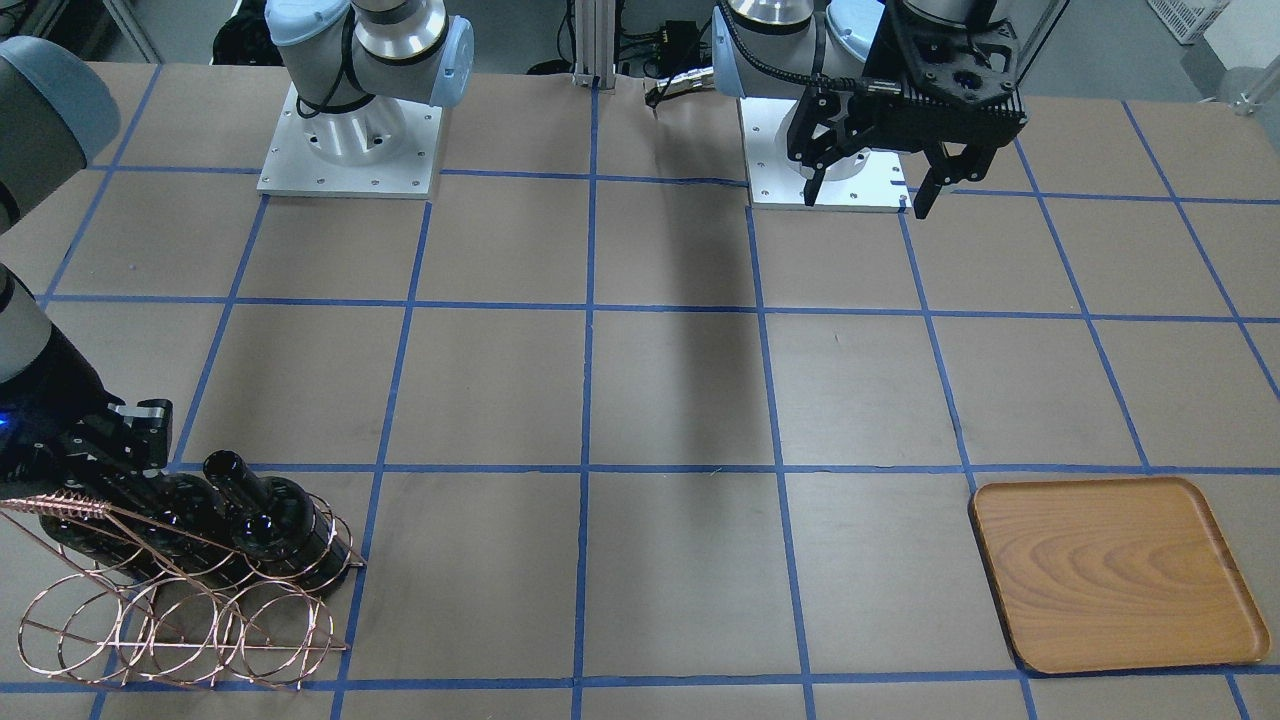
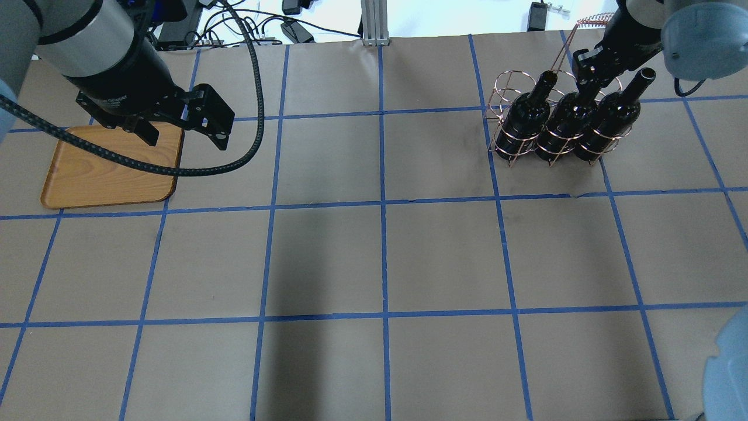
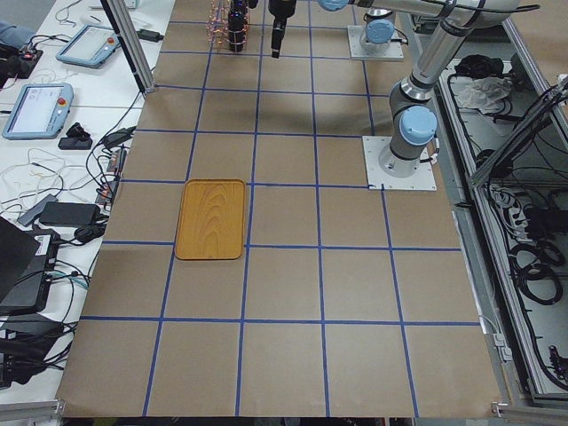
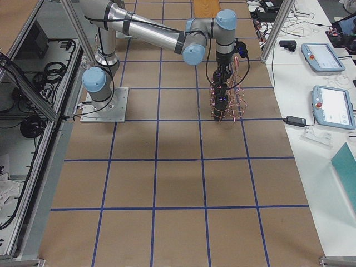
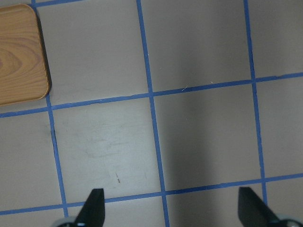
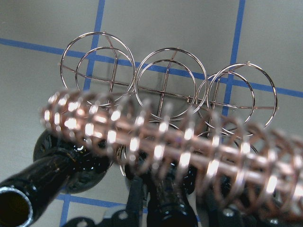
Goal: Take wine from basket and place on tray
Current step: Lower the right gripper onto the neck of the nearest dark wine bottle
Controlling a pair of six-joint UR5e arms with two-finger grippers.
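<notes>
Three near-black wine bottles stand in the copper wire basket (image 2: 508, 137) at the table's far right; it also shows in the front view (image 1: 180, 620). My right gripper (image 2: 587, 79) is down behind the coiled handle (image 6: 165, 137), closing around the neck of the middle bottle (image 2: 564, 126); in the right wrist view that neck (image 6: 168, 210) sits between the fingers (image 6: 135, 198). The other bottles (image 2: 526, 117) (image 2: 608, 117) stand free. The wooden tray (image 2: 99, 175) lies bare at far left. My left gripper (image 2: 187, 139) hangs open and empty above bare table.
The brown table carries a blue tape grid (image 2: 383, 204). The two arm bases (image 1: 350, 140) (image 1: 830, 170) stand along the robot's edge. A tray corner shows in the left wrist view (image 5: 23, 56). Operator desks with pendants line the far side (image 4: 328, 83).
</notes>
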